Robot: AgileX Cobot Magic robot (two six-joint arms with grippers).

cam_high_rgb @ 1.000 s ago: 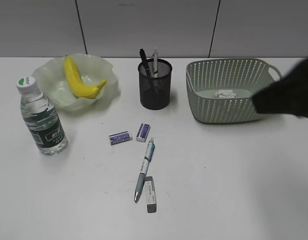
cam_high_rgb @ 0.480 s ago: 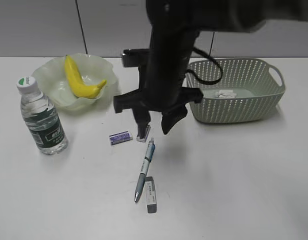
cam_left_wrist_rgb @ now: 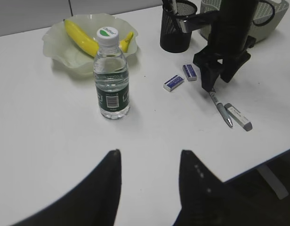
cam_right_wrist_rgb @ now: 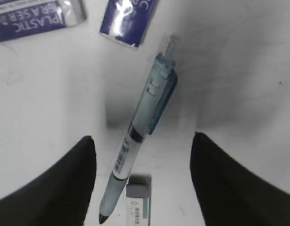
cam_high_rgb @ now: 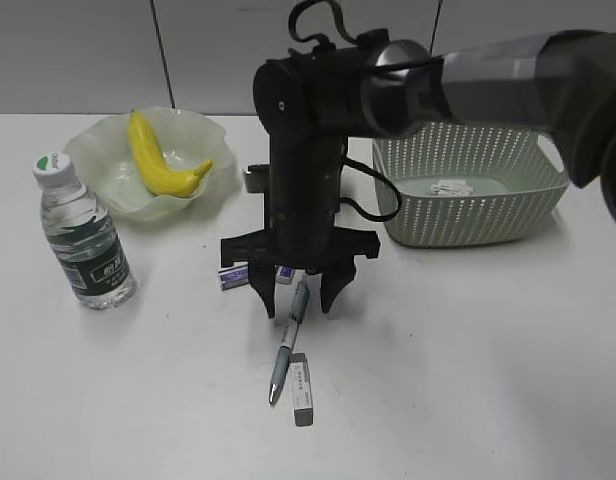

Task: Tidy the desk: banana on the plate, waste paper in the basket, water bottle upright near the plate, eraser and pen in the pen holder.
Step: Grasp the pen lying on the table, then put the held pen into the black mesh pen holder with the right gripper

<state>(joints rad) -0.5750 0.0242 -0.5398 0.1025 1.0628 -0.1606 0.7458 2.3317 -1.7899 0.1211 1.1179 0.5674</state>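
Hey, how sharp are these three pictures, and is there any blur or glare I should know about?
Exterior view: the arm's far end at the right edge is smeared, the bottle is crisp. Left wrist view: sharp, the hand only a dark outline. Right wrist view: the pen is sharp, its shadow soft, the fingers blurred.

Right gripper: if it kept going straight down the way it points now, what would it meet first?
Most likely the pen. The right gripper points down with its open jaws either side of the pen's upper barrel, the desk just beneath. The remaining height is hard to judge.
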